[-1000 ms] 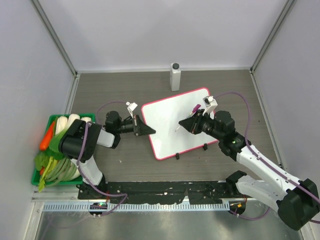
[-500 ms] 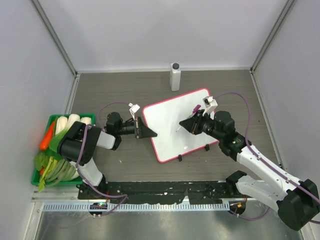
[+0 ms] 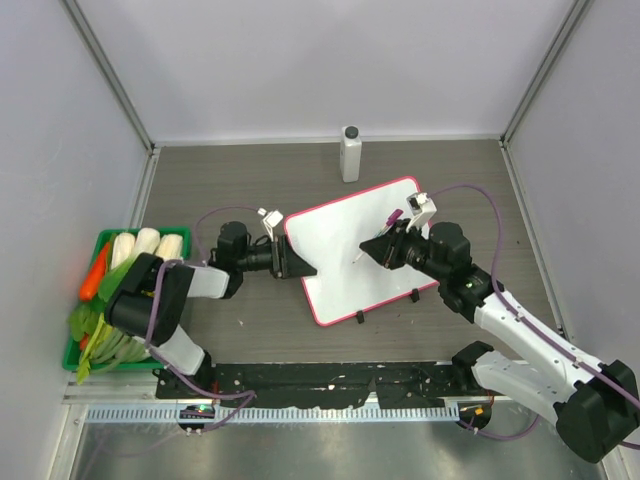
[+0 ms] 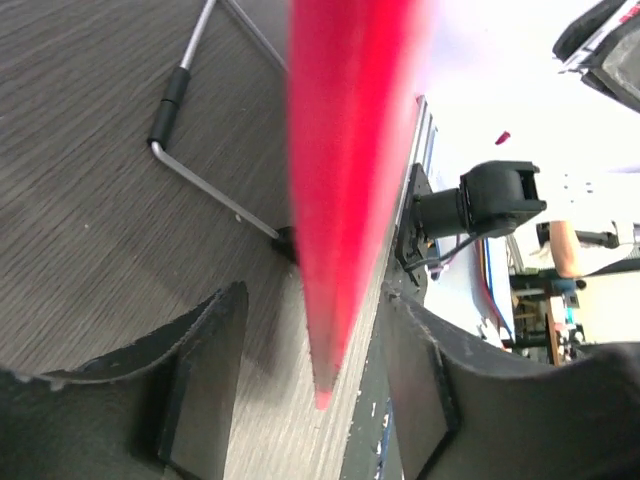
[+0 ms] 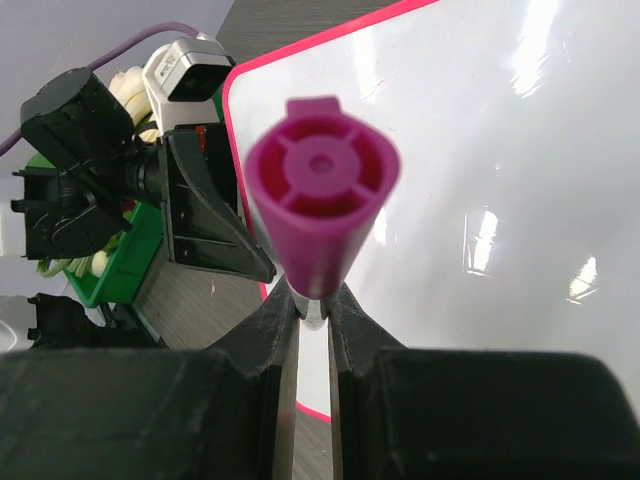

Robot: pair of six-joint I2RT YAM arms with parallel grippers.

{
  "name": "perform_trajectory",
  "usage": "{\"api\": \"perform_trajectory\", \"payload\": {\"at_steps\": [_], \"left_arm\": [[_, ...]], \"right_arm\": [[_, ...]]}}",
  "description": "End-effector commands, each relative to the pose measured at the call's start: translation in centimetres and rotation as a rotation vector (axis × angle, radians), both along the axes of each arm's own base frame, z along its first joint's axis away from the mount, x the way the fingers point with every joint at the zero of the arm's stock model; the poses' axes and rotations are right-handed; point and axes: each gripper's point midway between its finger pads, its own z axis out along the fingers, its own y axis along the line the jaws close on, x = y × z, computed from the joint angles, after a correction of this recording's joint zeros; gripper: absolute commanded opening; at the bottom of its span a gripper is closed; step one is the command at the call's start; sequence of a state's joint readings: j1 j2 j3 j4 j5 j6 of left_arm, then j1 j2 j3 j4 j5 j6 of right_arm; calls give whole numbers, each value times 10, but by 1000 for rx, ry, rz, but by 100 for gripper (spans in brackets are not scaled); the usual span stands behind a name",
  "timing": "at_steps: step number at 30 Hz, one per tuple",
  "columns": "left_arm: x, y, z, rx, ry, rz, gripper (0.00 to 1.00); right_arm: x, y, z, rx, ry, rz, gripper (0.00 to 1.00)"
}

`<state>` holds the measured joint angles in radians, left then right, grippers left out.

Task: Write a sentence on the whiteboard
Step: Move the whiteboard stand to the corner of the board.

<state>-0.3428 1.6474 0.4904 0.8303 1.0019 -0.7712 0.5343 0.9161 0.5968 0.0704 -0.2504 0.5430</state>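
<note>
We see the right jaws clenched on the one marker (image 5: 322,185). Its purple butt end faces the wrist camera, and the fingers (image 5: 268,335) pinch the barrel just below it. The tip is hidden behind the barrel there. From above it points at the whiteboard (image 3: 340,235) face; contact we cannot tell.

The left jaws are released. Their two fingers stand either side of the board's pink-red frame (image 4: 345,180), with a gap on each side and nothing gripped. The frame is a close-up blur in that view.

Counts:
- Two arms, left arm (image 3: 165,295) and right arm (image 3: 520,330).
- One whiteboard, skewed on the table (image 3: 240,180) right of centre, between the arms. Its left edge sits in the left jaws and the right jaws are over its middle.
- Two black clip feet (image 3: 358,317) on its near edge.
- The face reads plain white with glare patches from the right wrist.
- One bent metal rod (image 4: 215,190) with a black sleeve lies on the table beside the frame, in the left wrist view only. We cannot tell what it belongs to.
- One white bottle (image 3: 350,155) with a dark cap stands upright near the back wall, apart from the board.
- One green tray (image 3: 102,237) sits at the left edge, holding three white vegetables (image 3: 147,241), one carrot (image 3: 95,272) and greens (image 3: 105,330) piled too tight to count.
- The left arm covers part of the tray.
</note>
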Motion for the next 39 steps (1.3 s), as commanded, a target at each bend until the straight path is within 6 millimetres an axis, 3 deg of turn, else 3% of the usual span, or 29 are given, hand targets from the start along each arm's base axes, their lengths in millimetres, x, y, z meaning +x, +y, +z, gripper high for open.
{"api": "perform_trajectory", "payload": {"at_steps": [1, 7, 8, 11, 16, 22, 25, 39], "left_arm": [[18, 5, 15, 65, -113, 90, 65], [26, 20, 27, 147, -166, 208, 81], [28, 24, 28, 168, -170, 233, 89], [31, 39, 27, 248, -163, 325, 92], [33, 64, 51, 308, -234, 472, 99], [34, 81, 83, 358, -287, 547, 100], [32, 83, 90, 391, -266, 539, 99], [55, 69, 100, 363, -137, 557, 99]], "right_arm": [[4, -3, 33, 24, -88, -18, 2], [3, -4, 35, 26, -95, -17, 1], [2, -4, 36, 25, -98, -14, 1], [1, -5, 38, 28, -103, -15, 1], [1, -5, 38, 22, -109, -11, 1], [1, -5, 42, 24, -116, -7, 1], [0, -5, 43, 26, -121, -4, 1], [0, -7, 41, 10, -126, -8, 1]]}}
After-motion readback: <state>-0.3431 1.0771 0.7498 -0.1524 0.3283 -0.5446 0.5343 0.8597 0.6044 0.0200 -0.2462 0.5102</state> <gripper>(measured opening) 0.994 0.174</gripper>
